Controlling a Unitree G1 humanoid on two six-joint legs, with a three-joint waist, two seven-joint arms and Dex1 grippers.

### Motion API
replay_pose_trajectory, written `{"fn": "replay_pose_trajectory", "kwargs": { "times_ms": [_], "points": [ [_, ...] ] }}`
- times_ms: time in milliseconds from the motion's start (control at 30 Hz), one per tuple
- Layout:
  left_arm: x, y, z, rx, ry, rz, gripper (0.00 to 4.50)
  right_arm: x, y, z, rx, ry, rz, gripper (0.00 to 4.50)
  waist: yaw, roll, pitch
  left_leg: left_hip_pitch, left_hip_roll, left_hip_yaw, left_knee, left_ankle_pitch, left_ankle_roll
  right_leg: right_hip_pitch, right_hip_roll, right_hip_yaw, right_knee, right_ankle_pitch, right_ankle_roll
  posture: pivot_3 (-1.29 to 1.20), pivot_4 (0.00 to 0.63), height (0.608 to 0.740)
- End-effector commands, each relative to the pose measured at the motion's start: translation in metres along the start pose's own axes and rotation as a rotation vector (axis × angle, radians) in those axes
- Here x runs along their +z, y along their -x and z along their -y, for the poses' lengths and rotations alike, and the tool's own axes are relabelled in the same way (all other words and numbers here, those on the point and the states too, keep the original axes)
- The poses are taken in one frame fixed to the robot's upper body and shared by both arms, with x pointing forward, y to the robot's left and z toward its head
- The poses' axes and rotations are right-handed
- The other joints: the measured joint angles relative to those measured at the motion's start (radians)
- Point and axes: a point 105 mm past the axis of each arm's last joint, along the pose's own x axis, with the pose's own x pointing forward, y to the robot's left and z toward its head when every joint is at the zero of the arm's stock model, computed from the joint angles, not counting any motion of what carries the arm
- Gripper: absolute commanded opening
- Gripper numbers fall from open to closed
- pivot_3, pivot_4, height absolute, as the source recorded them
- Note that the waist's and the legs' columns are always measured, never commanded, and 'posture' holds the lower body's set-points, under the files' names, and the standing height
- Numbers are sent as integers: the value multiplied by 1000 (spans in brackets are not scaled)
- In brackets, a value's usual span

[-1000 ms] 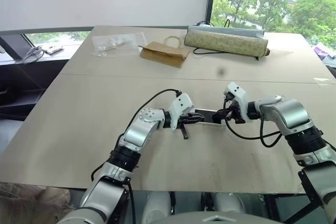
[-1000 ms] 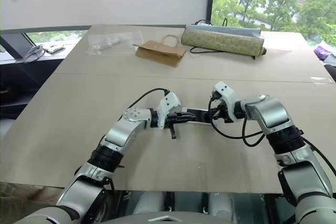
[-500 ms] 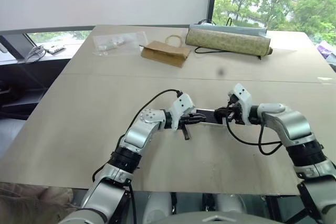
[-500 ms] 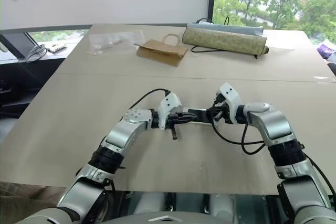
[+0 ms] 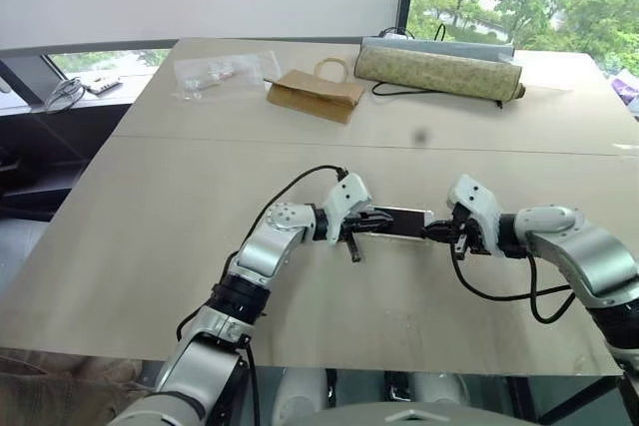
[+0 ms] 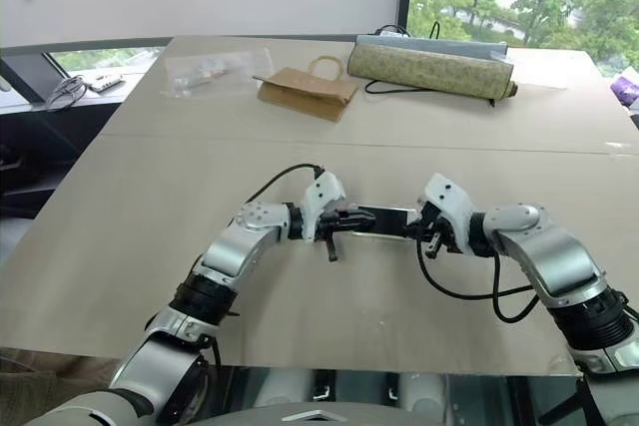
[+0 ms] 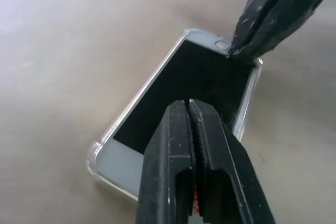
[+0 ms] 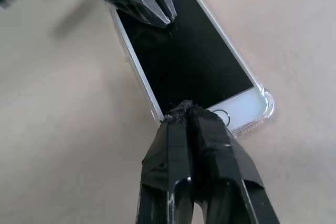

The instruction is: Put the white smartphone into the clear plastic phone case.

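The white smartphone point(image 5: 404, 221) lies screen up on the table between my two grippers. Its dark screen point(image 7: 173, 93) sits inside the clear plastic phone case point(image 7: 94, 153), whose rim and bumper corners point(image 8: 268, 103) show around the white frame. My left gripper point(image 5: 371, 223) is shut, its tips point(image 7: 189, 103) over the screen near one end. My right gripper point(image 5: 431, 231) is shut too, its tips point(image 8: 186, 107) at the home-button end of the phone. Neither gripper holds anything.
A brown paper bag point(image 5: 312, 97), a crinkled clear bag of small items point(image 5: 222, 71) and a long olive roll point(image 5: 437, 69) with a black cable lie at the table's far side. A seam crosses the tabletop beyond the phone.
My right arm has drawn back to the right and its wrist has rolled, with the tips still at the phone's end. The left gripper and the phone have stayed put. The view has tilted slightly.
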Motion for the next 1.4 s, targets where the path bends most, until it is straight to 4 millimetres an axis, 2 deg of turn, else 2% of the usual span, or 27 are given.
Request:
{"fn": "replay_pose_trajectory", "kwargs": {
  "times_ms": [33,200,367,500,567,633,700,733,800,867,1000,1033,1100,1233,1400],
  "points": [
    [-9,1,0,-1,15,-33,110,-37,-11,-2,8,-44,-167,0,0,-1,0,0,0,0,0,0,0,0,0,0,0,0,0,0,150,740],
    [-10,3,1,6,18,-35,110,-57,-22,-6,34,-16,-285,0,-1,-5,-4,1,1,0,0,0,0,1,0,0,0,0,0,0,150,740],
    [-11,5,1,11,21,-36,110,-54,-20,-4,13,37,-258,0,-1,-9,-7,3,2,-2,0,0,0,2,-1,0,0,-1,-1,0,150,740],
    [-12,6,0,15,23,-37,110,-60,-16,-13,52,175,-274,0,1,-8,-7,3,1,-2,0,0,0,2,-3,0,0,-1,-1,0,150,740],
    [-5,7,0,18,9,11,110,-62,-18,-16,49,252,-257,0,3,-8,-7,2,1,-2,0,0,0,2,-3,-1,0,-1,-1,0,150,740],
    [20,12,0,42,-9,142,110,-31,-17,-14,-6,223,-24,0,2,-9,-7,2,1,-2,0,0,0,2,-3,-1,-1,-1,-1,0,150,740],
    [36,21,-3,71,24,231,110,-3,-4,-4,-99,191,180,0,2,-11,-3,0,1,-3,0,0,0,2,-3,-2,-2,0,-1,0,150,740],
    [40,27,-5,93,35,262,0,5,4,-1,-124,177,242,594,1,-9,1,-2,1,-3,0,0,0,1,-3,-2,-2,1,2,0,150,740],
    [45,40,-3,102,47,296,545,8,24,-5,-134,149,310,1168,0,-4,12,-3,1,-1,0,0,0,0,-2,-1,-1,2,3,0,150,740],
    [46,54,4,88,54,304,1157,5,42,-11,-154,118,348,2012,2,0,17,-3,1,-1,-1,0,0,-1,-1,0,-1,2,3,0,150,740],
    [39,78,18,80,55,272,3201,-3,69,-22,-220,67,390,4101,2,1,23,-3,1,-1,-4,0,-1,-2,1,1,-1,0,4,0,150,740],
    [37,85,21,86,59,265,3642,-6,77,-23,-251,51,401,4478,2,1,24,-3,1,-1,-4,0,-2,-2,1,1,-1,0,4,0,150,740],
    [34,97,26,107,62,246,4374,-13,91,-21,-337,27,413,4500,3,1,25,-3,1,-1,-4,-1,-3,-3,1,1,-1,-1,4,0,150,740],
    [21,118,35,156,94,187,4374,-35,114,-20,-460,-54,401,4500,3,2,27,-3,1,-1,-3,-2,-4,-2,0,1,-2,-1,4,0,150,740],
    [5,139,46,165,163,143,4374,-45,122,-25,-490,-93,393,4500,1,5,29,-1,1,-1,-2,-3,-5,-2,-1,2,-1,-3,1,0,150,740]
  ]
}}
